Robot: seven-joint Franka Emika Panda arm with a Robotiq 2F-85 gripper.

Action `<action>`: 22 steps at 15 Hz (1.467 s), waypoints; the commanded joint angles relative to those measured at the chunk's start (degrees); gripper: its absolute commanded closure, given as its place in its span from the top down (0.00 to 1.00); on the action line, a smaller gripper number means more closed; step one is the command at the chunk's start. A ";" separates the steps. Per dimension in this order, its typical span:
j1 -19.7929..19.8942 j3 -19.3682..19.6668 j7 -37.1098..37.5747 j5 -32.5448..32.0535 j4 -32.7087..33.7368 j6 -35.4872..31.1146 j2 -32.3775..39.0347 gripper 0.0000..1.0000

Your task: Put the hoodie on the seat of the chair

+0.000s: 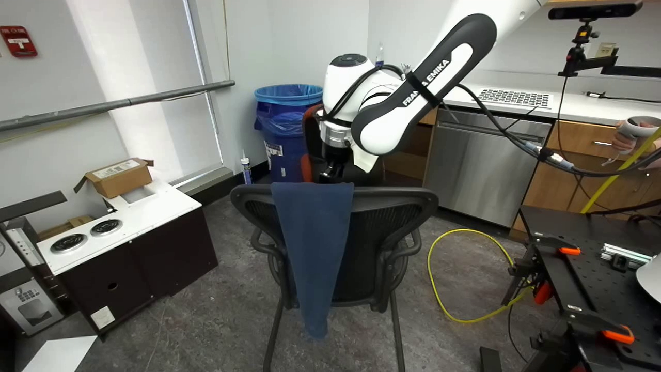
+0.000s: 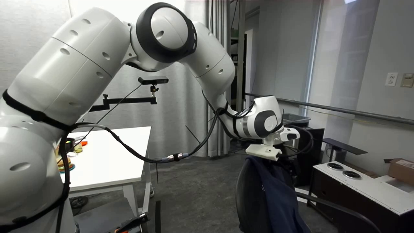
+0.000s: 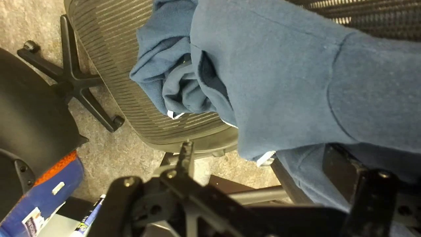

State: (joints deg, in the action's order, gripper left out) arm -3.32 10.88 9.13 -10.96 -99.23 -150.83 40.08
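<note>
The hoodie [image 1: 317,237] lies over the top of the chair [image 1: 361,268], one part hanging down behind the backrest [image 1: 382,222] and another bunched on the seat [image 3: 111,46]. In an exterior view the hanging part's long axis runs nearly upright, broad at the top and tapering to a narrow end [image 1: 315,328] that points at the floor, past the backrest's lower edge. The cloth looks navy and fairly smooth there; in the wrist view it is paler blue, with a curved seam, and gathers on the seat into deep folds with a small white tag [image 3: 172,115] at their edge. The gripper [image 3: 261,151], near the cloth, has its fingers wide apart; whether either touches it cannot be told. A blue bin [image 1: 284,155] has a bag [image 1: 281,124] turned over its rim, and a cardboard box [image 1: 121,178] with spread flaps sits on a white-topped stove [image 1: 165,199]; the insides of both are hidden.
</note>
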 commanded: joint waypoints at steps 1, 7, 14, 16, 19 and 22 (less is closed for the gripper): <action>-2.50 2.06 3.84 -1.67 0.61 -2.29 1.06 1.00; -3.87 2.15 4.83 -1.18 -1.35 -2.21 0.17 1.00; -11.05 8.40 17.37 -3.29 -8.02 -7.67 -2.07 1.00; -13.41 10.15 19.94 -3.49 -10.25 -8.87 -2.67 1.00; -16.28 12.45 22.61 -3.40 -12.89 -10.58 -3.28 1.00; -18.32 14.18 24.30 -2.99 -14.90 -11.56 -3.82 1.00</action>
State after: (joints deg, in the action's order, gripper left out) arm -18.08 24.24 30.59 -13.01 -108.63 -160.65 38.57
